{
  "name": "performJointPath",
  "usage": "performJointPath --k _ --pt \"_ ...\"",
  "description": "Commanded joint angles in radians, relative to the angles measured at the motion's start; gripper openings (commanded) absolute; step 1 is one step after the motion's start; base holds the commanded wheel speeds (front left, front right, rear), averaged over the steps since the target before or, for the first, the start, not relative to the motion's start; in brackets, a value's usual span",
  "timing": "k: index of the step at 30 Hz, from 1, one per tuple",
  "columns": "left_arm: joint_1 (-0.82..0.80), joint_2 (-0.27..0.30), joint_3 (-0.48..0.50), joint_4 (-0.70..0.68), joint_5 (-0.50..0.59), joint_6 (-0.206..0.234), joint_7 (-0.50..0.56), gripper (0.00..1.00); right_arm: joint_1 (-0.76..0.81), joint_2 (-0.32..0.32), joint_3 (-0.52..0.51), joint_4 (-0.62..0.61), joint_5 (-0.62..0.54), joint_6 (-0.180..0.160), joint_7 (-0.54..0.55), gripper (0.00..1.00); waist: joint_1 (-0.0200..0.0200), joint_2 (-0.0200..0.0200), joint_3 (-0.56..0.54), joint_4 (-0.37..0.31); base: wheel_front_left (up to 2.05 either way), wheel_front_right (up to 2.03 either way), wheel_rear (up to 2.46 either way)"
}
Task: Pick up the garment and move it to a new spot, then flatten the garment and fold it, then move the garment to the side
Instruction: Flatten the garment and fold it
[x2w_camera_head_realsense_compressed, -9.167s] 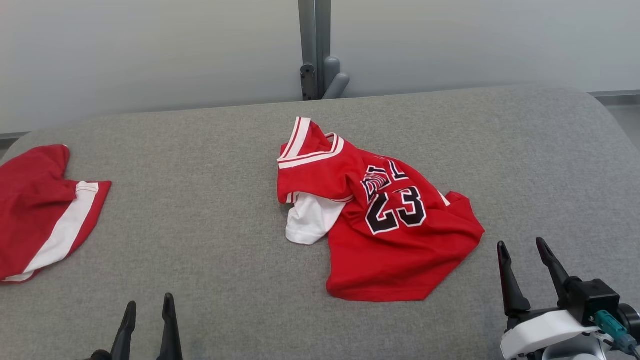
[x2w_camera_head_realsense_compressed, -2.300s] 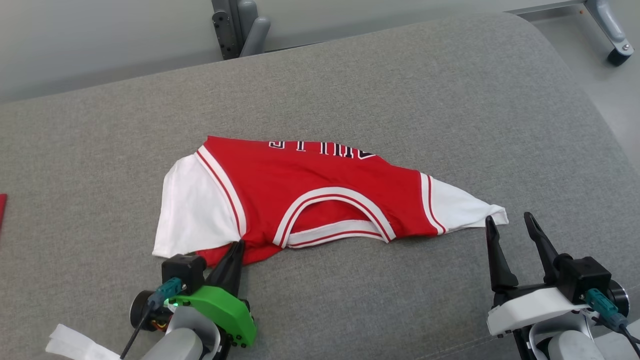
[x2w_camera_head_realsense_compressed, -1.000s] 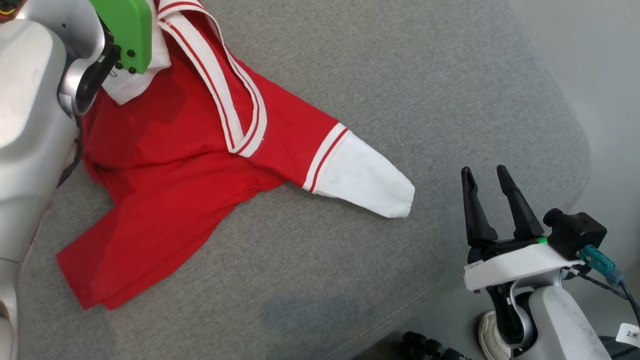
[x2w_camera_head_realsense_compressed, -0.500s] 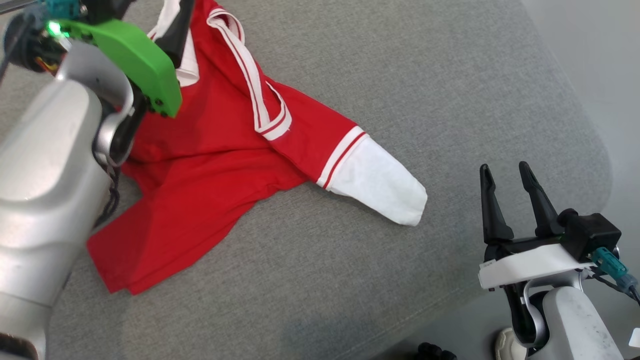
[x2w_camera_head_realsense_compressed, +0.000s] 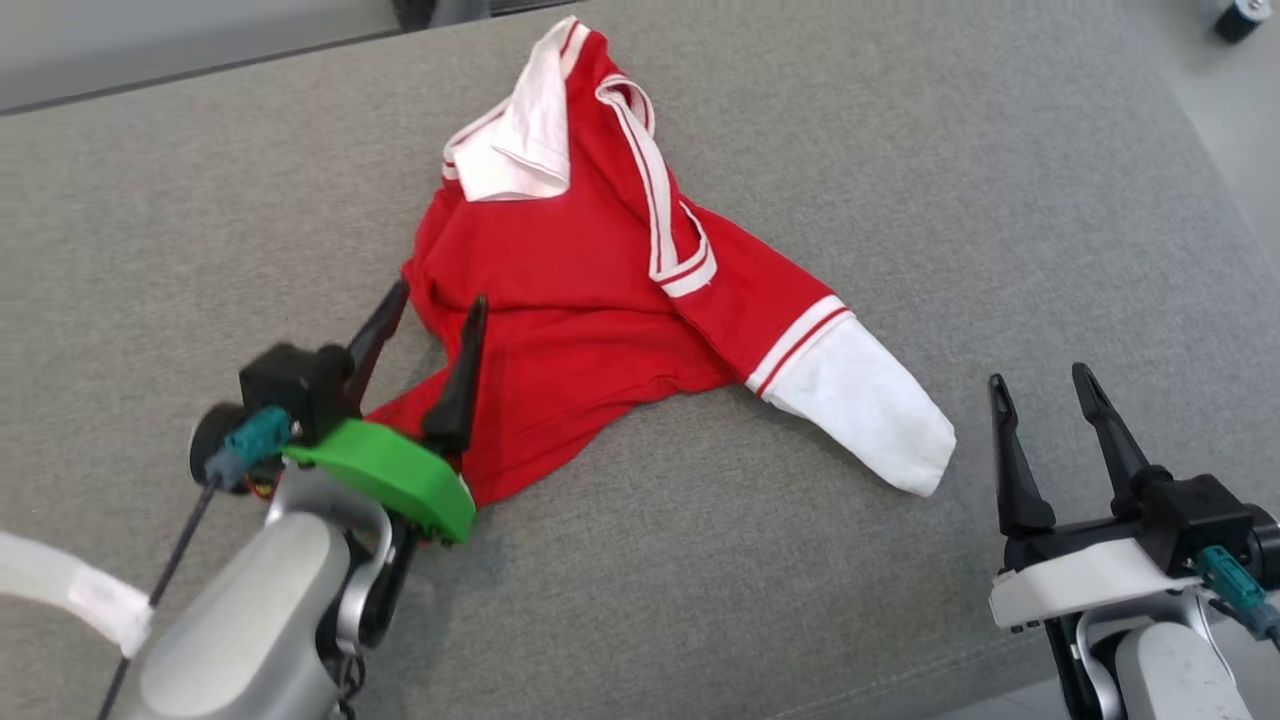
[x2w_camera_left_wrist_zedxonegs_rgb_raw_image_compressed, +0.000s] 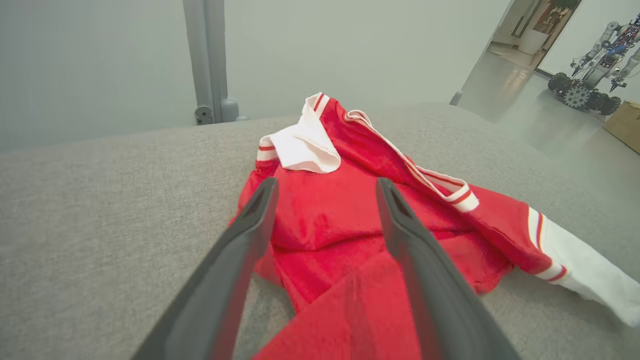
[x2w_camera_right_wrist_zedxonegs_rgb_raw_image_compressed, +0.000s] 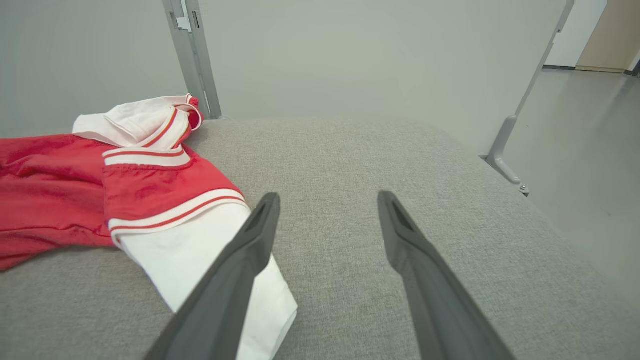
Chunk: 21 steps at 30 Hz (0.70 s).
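Garment (x2w_camera_head_realsense_compressed: 580, 300): red jersey, rumpled, lying about the middle of the grey surface (x2w_camera_head_realsense_compressed: 1000, 150). Head camera: I see the left gripper (x2w_camera_head_realsense_compressed: 438, 297) at its near hem, fingers apart, holding nothing; the right gripper (x2w_camera_head_realsense_compressed: 1038, 375) near the right edge, fingers apart, just beside the white sleeve (x2w_camera_head_realsense_compressed: 860, 410). Left wrist: cloth lies between the spread fingers, unclamped. Right wrist: sleeve end beside one finger. I judge it light and limp; take it at shoulders or hem corners.
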Motion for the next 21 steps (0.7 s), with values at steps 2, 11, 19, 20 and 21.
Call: performJointPath --k 2,11,19,20,21 --pt "0.088 -0.005 0.000 -0.018 -0.003 0.028 -0.031 1.00 0.033 -0.014 -0.005 -0.002 -0.006 -0.001 -0.003 1.00 0.0000 0.0000 -0.101 0.103 0.00 0.00 0.00" --pt "0.347 -0.021 0.038 -0.035 0.037 0.082 -0.080 1.00 0.104 -0.024 -0.030 -0.006 -0.017 -0.001 -0.003 1.00 0.0000 0.0000 -0.175 0.180 0.00 0.00 0.00" --pt "0.536 -0.100 0.182 -0.084 0.191 0.071 -0.079 1.00 0.166 -0.024 -0.042 0.002 -0.028 -0.001 -0.003 1.00 0.0000 0.0000 -0.228 0.228 0.00 0.00 0.00" --pt "0.560 -0.111 0.204 -0.088 0.208 0.065 -0.079 1.00 0.173 -0.024 -0.044 0.003 -0.028 -0.001 -0.003 1.00 0.0000 0.0000 -0.235 0.231 0.00 0.00 0.00" --pt "0.582 -0.119 0.225 -0.091 0.219 0.057 -0.079 1.00 0.180 -0.024 -0.046 0.005 -0.028 -0.001 -0.003 1.00 0.0000 0.0000 -0.243 0.235 0.00 0.00 0.00"
